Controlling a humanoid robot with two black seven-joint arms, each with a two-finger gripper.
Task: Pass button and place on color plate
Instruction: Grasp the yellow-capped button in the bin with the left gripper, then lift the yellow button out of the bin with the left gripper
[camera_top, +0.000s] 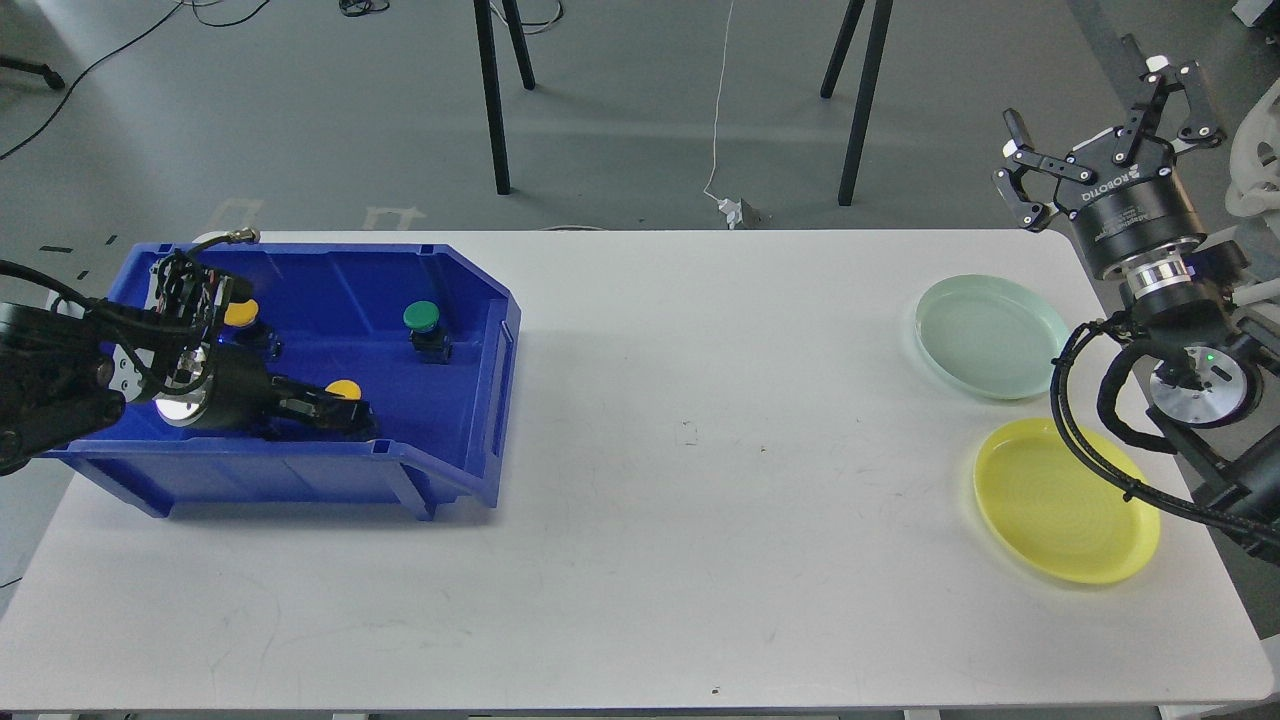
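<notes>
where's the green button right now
In the head view, the green button sits inside the blue bin at the table's left, right of the two yellow buttons.

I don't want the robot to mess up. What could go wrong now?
1. The left gripper is down in the blue bin at a yellow button. Its grip may be poor, so the button could slip out.
2. The bin's wall could catch the arm as it lifts.
3. The pale green plate lies close to the yellow plate, so the button might land on the wrong one.
</notes>
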